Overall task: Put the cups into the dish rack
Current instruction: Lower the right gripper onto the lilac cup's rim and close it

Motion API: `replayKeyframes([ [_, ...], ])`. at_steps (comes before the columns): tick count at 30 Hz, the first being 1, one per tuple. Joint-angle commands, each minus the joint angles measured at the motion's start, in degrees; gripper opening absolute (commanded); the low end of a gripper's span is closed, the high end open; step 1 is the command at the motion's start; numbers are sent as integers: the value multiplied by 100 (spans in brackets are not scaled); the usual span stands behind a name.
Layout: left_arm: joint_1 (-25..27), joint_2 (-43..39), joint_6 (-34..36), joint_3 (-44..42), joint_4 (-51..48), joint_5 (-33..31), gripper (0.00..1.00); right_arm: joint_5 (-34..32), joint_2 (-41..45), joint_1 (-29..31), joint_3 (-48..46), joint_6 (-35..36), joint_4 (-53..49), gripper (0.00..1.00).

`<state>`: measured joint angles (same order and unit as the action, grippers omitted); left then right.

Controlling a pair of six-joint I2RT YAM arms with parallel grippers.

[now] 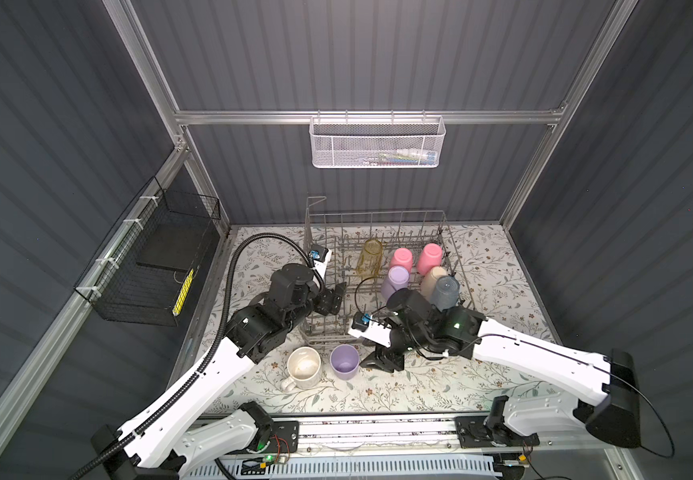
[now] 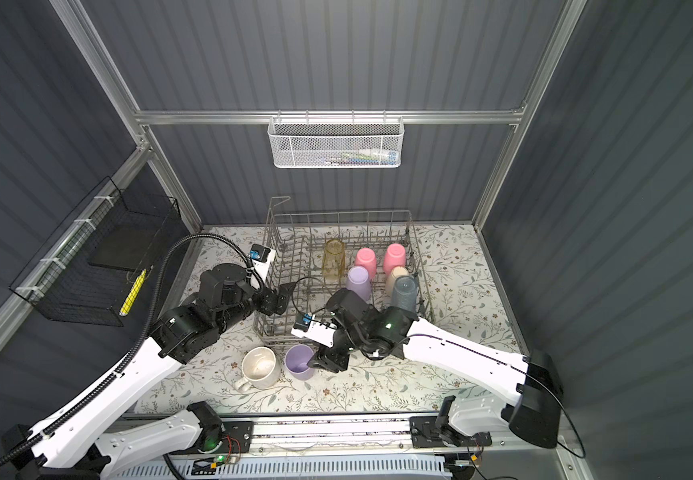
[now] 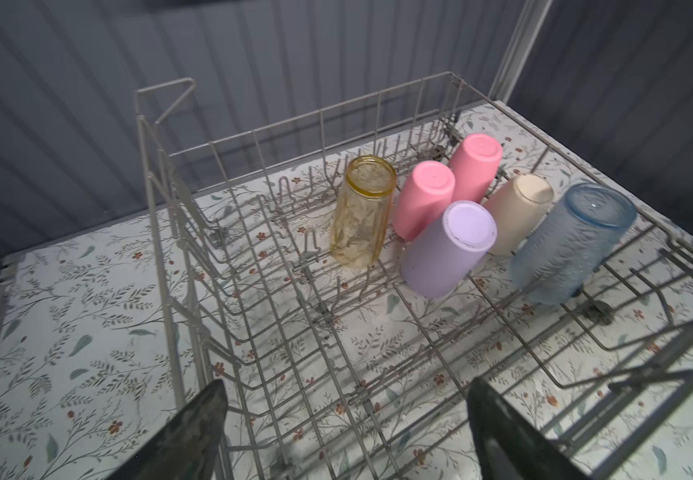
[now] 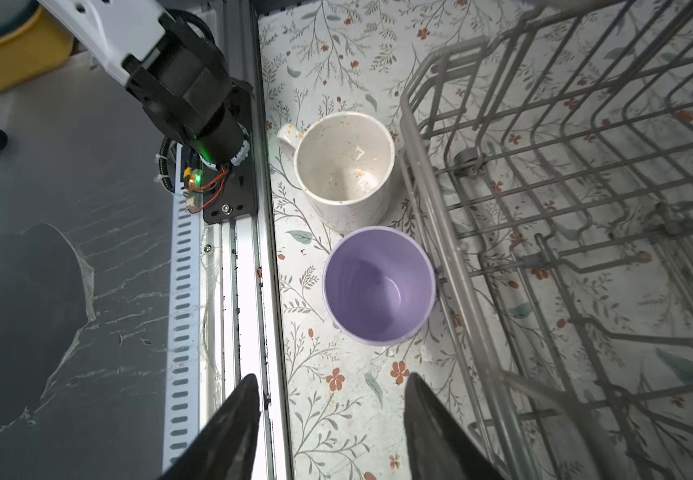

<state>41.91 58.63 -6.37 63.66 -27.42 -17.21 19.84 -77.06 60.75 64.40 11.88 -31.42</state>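
Observation:
The grey wire dish rack [image 1: 378, 220] stands at the back of the table. Upside down on its tines are a yellow tumbler [image 1: 368, 257], two pink cups [image 1: 401, 258], a lilac cup [image 1: 395, 282], a beige cup [image 1: 432, 279] and a blue tumbler [image 1: 445, 293]. A cream mug [image 1: 304, 367] and a second lilac cup [image 1: 344, 361] stand upright on the table in front of the rack. My left gripper [image 3: 346, 399] hangs open and empty over the rack's bare left part. My right gripper [image 4: 332, 378] is open and empty, just short of the lilac cup [image 4: 378, 286].
A white mesh basket [image 1: 377, 143] hangs on the back wall. A black wire basket [image 1: 157, 266] is fixed to the left wall. The rack's front rim [image 4: 432, 216] runs close beside the lilac cup and the mug [image 4: 346, 166]. The arms' base rail [image 1: 373, 432] borders the table's front.

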Motion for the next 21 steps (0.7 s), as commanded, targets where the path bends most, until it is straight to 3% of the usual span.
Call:
replayKeyframes([
  [1,-46,42,-286,328,-100,-694,90,-486,-312,238,317,311,-188,54],
  [11,-313,23,-602,426,271,-725,91,-745,-1406,803,1097,616,-773,50],
  [21,-368,52,-541,450,434,-670,91,-778,-2121,900,1534,645,-1091,47],
])
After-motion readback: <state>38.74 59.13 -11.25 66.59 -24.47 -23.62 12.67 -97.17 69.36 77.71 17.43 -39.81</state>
